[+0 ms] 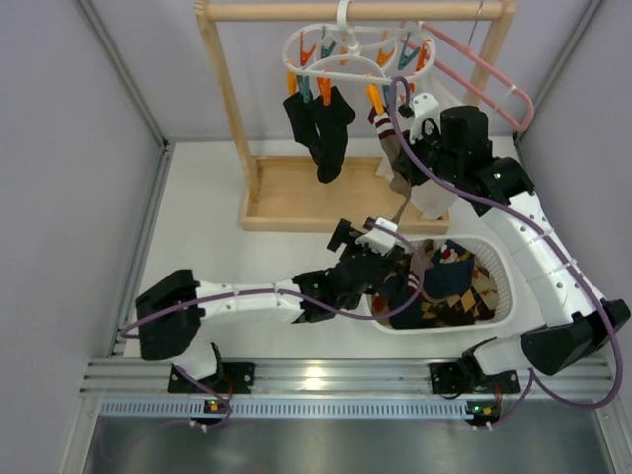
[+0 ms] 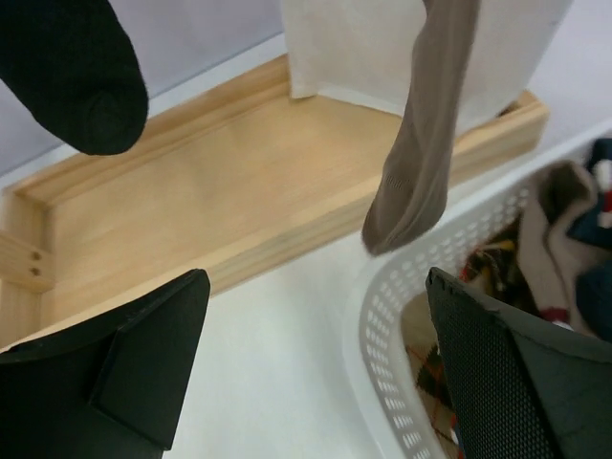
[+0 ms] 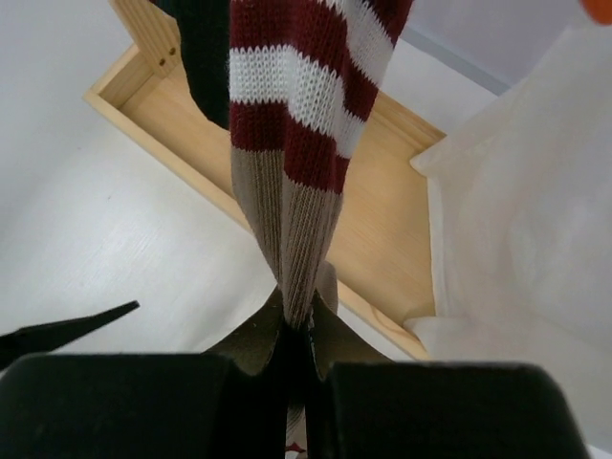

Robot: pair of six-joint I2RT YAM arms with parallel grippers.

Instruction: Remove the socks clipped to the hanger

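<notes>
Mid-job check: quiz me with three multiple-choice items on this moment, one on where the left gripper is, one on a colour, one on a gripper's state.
1. Relative to the white basket, the left gripper sits:
A over its left rim
B beyond its right end
C nowhere near it

2. The cuff stripes on the brown sock are:
A orange and teal
B black and grey
C maroon and white

3. The right gripper is:
A wide open
B shut on the brown sock
C shut on nothing

Answers:
1 A, the left wrist view shows the perforated rim between its open fingers.
2 C, the right wrist view shows those bands above the brown knit.
3 B, its fingers pinch the sock's lower part.
</notes>
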